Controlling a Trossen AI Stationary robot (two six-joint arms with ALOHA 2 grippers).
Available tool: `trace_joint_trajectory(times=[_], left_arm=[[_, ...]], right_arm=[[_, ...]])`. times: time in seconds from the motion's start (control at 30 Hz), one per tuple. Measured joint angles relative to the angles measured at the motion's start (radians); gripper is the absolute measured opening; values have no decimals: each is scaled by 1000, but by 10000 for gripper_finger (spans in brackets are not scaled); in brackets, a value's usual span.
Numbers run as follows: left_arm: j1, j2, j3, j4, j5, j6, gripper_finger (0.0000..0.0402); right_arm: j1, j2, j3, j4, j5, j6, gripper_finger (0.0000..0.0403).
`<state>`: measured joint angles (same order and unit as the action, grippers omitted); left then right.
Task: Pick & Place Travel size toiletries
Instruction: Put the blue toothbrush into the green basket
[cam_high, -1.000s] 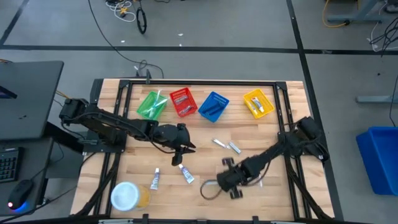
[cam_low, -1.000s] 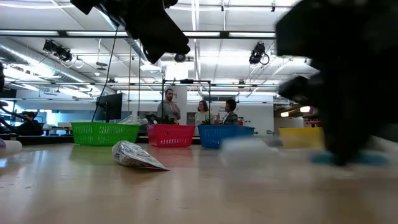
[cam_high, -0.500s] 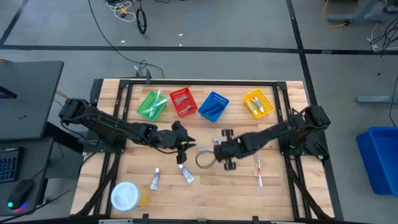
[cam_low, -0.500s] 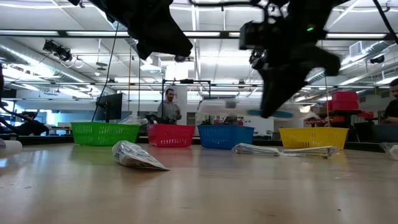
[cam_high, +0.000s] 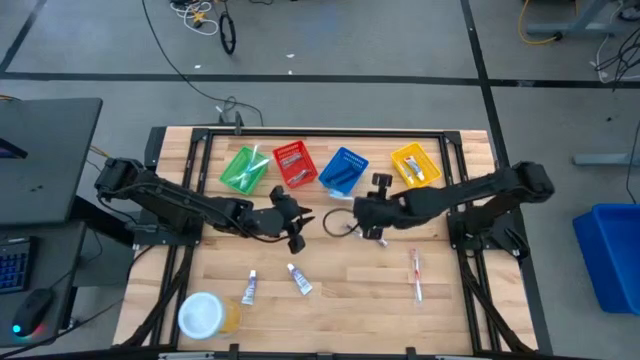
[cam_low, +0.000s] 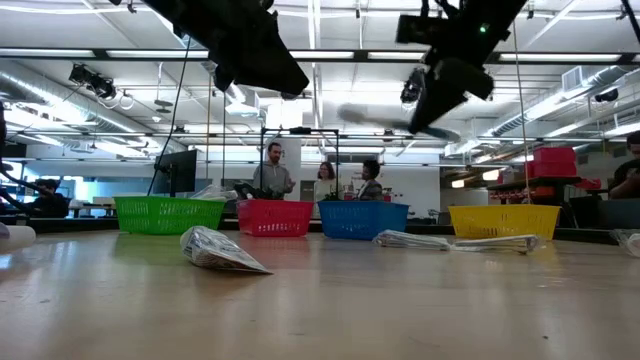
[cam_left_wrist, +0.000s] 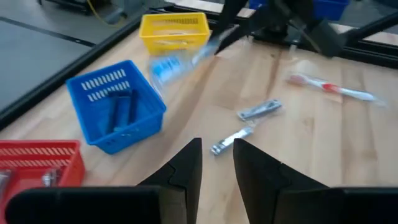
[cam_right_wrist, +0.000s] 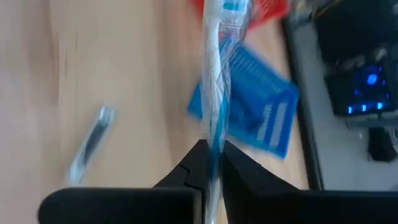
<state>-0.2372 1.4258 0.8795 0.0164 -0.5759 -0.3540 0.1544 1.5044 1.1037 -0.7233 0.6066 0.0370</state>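
My right gripper (cam_high: 356, 218) hovers above mid-table just near of the blue basket (cam_high: 343, 170), shut on a blue-and-white toothbrush in a clear wrapper (cam_high: 335, 222). The toothbrush shows as a blur in the low view (cam_low: 385, 118). My left gripper (cam_high: 291, 224) hangs open over the table near of the red basket (cam_high: 293, 163), touching nothing. Two white tubes (cam_high: 250, 288) (cam_high: 300, 279) and a red-and-white toothbrush (cam_high: 416, 275) lie flat on the wood. Two silver nail clippers (cam_left_wrist: 258, 110) (cam_left_wrist: 230, 142) lie beneath the right gripper. My right gripper (cam_right_wrist: 211, 165) pinches the wrapped toothbrush between its two fingers at one end (cam_right_wrist: 214, 146). The brush runs on forward in line with the fingers, toward the blue basket (cam_right_wrist: 255, 118). It is lifted clear of the table and lies about level.
Green (cam_high: 243, 168), red, blue and yellow (cam_high: 415, 165) baskets stand in a row along the far edge; the blue one holds dark blue items (cam_left_wrist: 121, 112). A white-lidded yellow jar (cam_high: 205, 315) stands at the near left corner. People stand in the room beyond (cam_low: 272, 168).
My right gripper, shut on the wrapped toothbrush throughout, has risen from low over the near right part of the table. It has travelled toward the far edge, up to the blue basket. My left gripper has drifted a little toward the far edge.
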Motion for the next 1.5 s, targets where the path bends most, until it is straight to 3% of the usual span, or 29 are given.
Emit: trace_joint_trajectory(times=[0.13,0.23,0.3,0.47,0.6,0.8,0.97,1.27,1.5], left_arm=[[25,0,0,1,-10,33,100],[45,0,1,11,-12,41,100],[57,0,1,17,-8,42,100],[83,0,1,72,45,43,100],[90,0,1,160,99,127,100],[89,0,1,357,203,309,101],[100,0,1,401,222,328,118],[130,0,0,463,345,315,176],[130,0,1,500,366,343,176]], right_arm=[[-38,-110,-109,212,2,-96,30],[-82,-186,-245,501,-33,-139,30],[-119,-209,-350,762,-135,-176,30],[-192,-198,-564,1382,-525,-165,30],[-207,-169,-625,1612,-610,-82,30],[-198,-145,-613,1622,-685,-62,30],[-182,-143,-611,1643,-689,-60,30],[-149,-133,-565,1648,-689,-61,30],[-132,-30,-476,1641,-688,-107,30]])
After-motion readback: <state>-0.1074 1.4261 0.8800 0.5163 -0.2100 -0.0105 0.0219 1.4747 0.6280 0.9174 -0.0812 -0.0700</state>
